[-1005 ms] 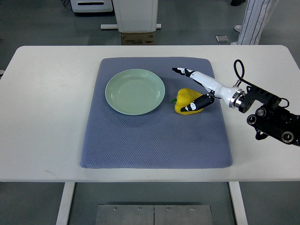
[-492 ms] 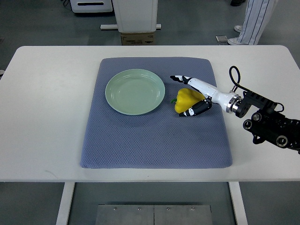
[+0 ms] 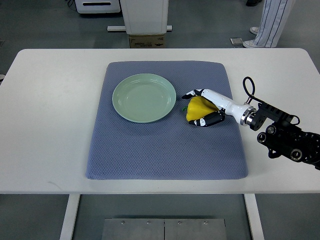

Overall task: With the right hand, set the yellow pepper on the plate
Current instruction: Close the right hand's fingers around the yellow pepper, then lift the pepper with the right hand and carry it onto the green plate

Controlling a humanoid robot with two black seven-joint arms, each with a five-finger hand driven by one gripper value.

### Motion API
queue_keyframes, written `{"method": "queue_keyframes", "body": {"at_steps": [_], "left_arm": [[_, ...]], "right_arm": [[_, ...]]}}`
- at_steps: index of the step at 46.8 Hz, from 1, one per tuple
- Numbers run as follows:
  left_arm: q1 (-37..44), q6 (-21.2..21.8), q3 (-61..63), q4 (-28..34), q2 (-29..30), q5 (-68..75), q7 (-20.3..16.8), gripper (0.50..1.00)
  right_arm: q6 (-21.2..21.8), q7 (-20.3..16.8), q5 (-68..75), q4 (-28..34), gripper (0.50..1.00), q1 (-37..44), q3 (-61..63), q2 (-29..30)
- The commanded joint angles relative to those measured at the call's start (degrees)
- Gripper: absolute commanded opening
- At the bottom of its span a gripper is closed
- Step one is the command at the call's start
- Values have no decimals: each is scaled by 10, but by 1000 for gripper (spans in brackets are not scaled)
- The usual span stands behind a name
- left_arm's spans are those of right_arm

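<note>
Right hand (image 3: pixel 204 107) has its fingers (image 3: pixel 191 93) curled around the pepper (image 3: pixel 196 107), apparently gripping it. Pepper lies on the grey mat (image 3: pixel 165 150), just right of the green plate (image 3: pixel 143 97), not touching. Bench (image 3: pixel 50 125) white.

No legible text, label, brand, number or sign anywhere around the white table (image 3: pixel 50 125); cardboard box (image 3: pixel 147 41) beyond its far edge showing only faint, unreadable marks.
</note>
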Motion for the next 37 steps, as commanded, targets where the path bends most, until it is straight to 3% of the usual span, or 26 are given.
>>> {"method": "queue_keyframes", "body": {"at_steps": [1, 2, 27, 37], "left_arm": [[0, 0, 0, 0, 0, -1, -1, 1000], [0, 0, 0, 0, 0, -1, -1, 1000], [0, 0, 0, 0, 0, -1, -1, 1000], [0, 0, 0, -1, 0, 0, -1, 1000]], "right_arm": [[0, 0, 0, -6, 540, -1, 0, 4], [0, 0, 0, -8, 500, -1, 0, 5], [-9, -7, 7, -15, 500, 41, 38, 30], [-10, -33, 11, -15, 500, 72, 49, 73]]}}
